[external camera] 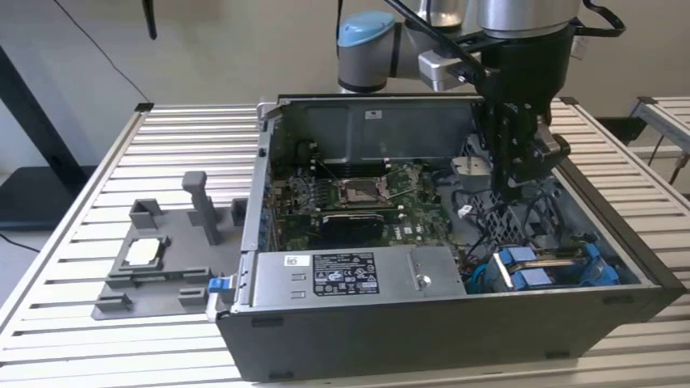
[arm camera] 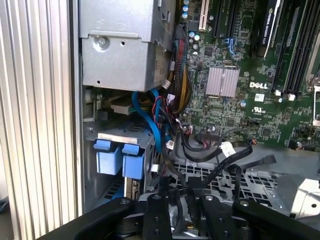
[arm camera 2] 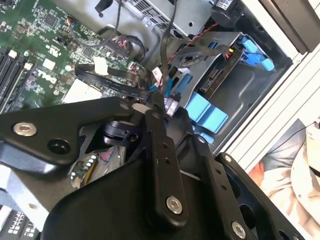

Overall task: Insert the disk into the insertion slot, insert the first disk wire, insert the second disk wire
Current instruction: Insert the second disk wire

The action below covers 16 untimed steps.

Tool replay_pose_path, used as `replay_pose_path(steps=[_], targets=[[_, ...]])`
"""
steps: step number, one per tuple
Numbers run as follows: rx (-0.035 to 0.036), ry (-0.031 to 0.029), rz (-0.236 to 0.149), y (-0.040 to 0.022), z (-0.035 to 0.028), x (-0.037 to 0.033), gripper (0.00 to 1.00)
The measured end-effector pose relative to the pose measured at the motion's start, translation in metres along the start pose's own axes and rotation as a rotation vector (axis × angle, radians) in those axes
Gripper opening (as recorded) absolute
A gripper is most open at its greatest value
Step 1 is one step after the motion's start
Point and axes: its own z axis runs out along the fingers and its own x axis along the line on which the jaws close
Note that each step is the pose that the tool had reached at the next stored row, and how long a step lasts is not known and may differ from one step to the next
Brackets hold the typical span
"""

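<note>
Exterior view looks down on a dark grey metal computer case (external camera: 431,339) lying open on a ribbed metal surface (external camera: 65,323), with a black robot arm reaching into the interior beside the green motherboard (external camera: 356,198). Places the disk (external camera: 544,269), a flat silver-grey drive in a bright blue plastic carrier, in the drive bay at the case corner toward the exterior view's right. Judged from that position, seated in its slot, so the insertion step looks done. Shows the carrier's blue end tabs (arm camera: 120,160) facing out of the bay in the first wrist view, just beside a tangle of red, blue and black cables (arm camera: 160,115). Shows, in the second wrist view, the jaws drawn close together and closing on a thin black wire (arm camera 2: 164,70) that rises from their tips, near the disk but apart from it. Reads as one of the two wire steps; cannot tell which. Calls, by this judgement, for squaring the wire's plug with the connector on the disk's edge and pressing straight in. Calls also for keeping clear of the crowded cables around the bay.
</note>
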Motion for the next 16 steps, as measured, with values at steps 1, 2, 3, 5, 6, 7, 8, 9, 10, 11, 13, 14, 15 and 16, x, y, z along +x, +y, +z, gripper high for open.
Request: replay_pose_path(steps=[1,2,3,5,6,7,8,9,10,11,13,14,15,16], targets=[[0.0004,0.0003,0.000,0.0000,0.0000,0.0000,0.31],[0.0009,0.0004,0.000,0.0000,0.0001,0.0000,0.23],[0.0014,0.0002,0.000,0.0001,0.0003,-0.0001,0.23],[0.0019,0.0003,0.000,0.0001,0.0004,0.0000,0.23],[0.0020,0.0003,0.000,0.0001,0.0004,0.0000,0.23],[0.0020,0.0003,0.000,0.0001,0.0005,-0.0001,0.22],[0.0020,0.0002,0.000,0.0001,0.0005,-0.0001,0.22],[0.0020,0.0003,0.000,0.0001,0.0005,-0.0001,0.16],[0.0020,0.0002,0.000,0.0001,0.0005,-0.0001,0.16],[0.0020,0.0002,0.000,0.0001,0.0006,-0.0001,0.16],[0.0020,0.0002,0.000,0.0001,0.0006,-0.0001,0.16],[0.0020,0.0002,0.000,0.0001,0.0006,-0.0001,0.16],[0.0020,0.0002,0.000,0.0002,0.0007,-0.0001,0.16],[0.0020,0.0002,0.000,0.0002,0.0007,-0.0001,0.16]])
